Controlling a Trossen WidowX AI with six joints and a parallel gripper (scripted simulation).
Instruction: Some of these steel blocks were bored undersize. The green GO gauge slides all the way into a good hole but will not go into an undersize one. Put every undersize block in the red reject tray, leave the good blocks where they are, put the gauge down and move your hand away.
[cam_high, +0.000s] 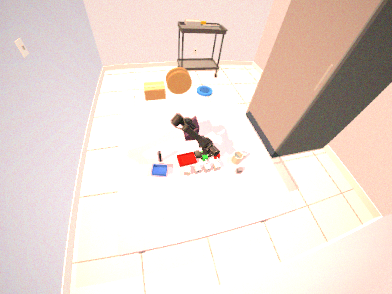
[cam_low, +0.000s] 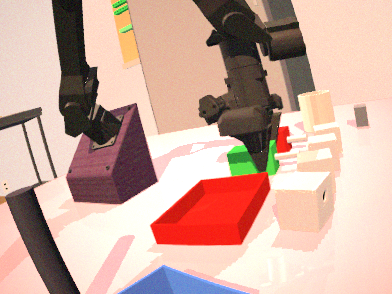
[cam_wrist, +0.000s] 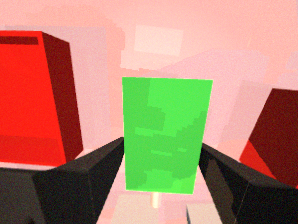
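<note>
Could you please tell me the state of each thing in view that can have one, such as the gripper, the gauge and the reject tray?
Gripper: partly open, fingers on either side of the green gauge, not shut on it.
Green GO gauge: lying down, its pin toward the blocks.
Red reject tray: upright, no block in it.
Nearest steel block: standing outside the tray, its bore visible.
</note>
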